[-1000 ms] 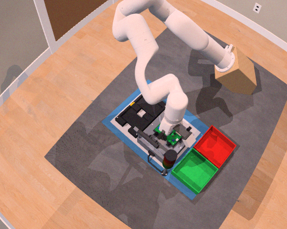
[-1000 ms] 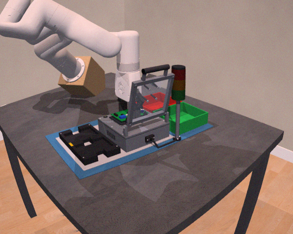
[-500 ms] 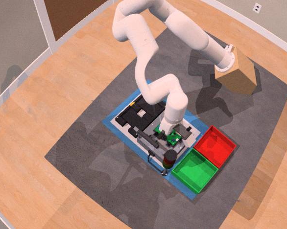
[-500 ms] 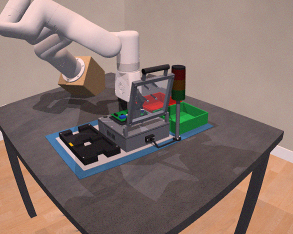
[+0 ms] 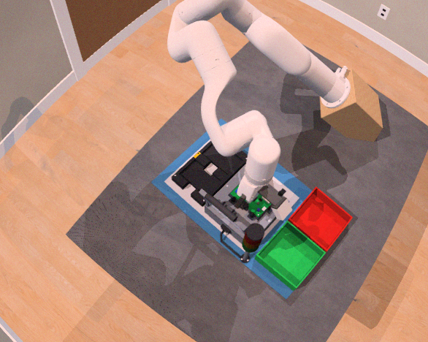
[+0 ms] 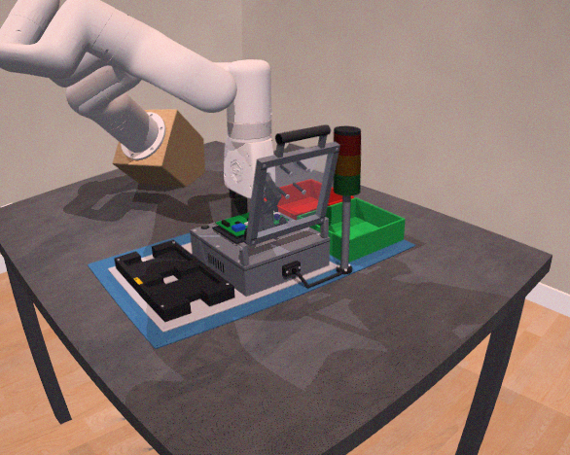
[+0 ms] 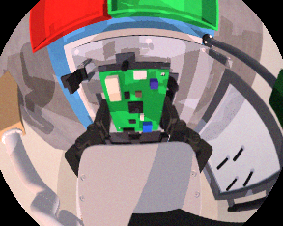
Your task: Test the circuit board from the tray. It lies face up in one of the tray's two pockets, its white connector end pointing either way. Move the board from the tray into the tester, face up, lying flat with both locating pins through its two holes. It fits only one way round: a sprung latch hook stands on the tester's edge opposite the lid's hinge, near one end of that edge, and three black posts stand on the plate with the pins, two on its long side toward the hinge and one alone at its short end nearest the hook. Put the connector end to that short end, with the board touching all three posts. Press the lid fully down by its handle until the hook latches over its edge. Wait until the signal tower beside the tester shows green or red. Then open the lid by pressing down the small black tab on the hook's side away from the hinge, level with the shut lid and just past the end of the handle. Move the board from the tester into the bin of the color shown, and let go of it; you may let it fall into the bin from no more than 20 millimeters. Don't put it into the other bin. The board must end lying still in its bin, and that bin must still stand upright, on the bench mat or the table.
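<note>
The circuit board (image 5: 257, 207) (image 6: 225, 223) (image 7: 152, 98) is face up over the tester (image 6: 270, 280)'s plate, near its posts. My gripper (image 5: 248, 202) (image 7: 135, 104) reaches straight down, its black fingers against the board's two long sides, shut on it. Whether the pins pass through the holes, or the board lies fully down, is hidden. The lid (image 6: 257, 200) (image 5: 220, 207) stands open, with its handle (image 6: 302, 133) on top. The black latch parts (image 5: 281, 191) (image 7: 74, 79) are on the side away from the hinge. The signal tower (image 5: 253, 237) (image 6: 347, 161) looks unlit.
The black tray (image 5: 180, 180) (image 6: 128, 274) shows no board in its visible parts. The red bin (image 5: 321, 221) (image 6: 300, 198) (image 7: 70, 21) and green bin (image 5: 289, 256) (image 6: 364, 226) (image 7: 164, 9) stand side by side, empty, past the tester. The raised lid is close beside my gripper.
</note>
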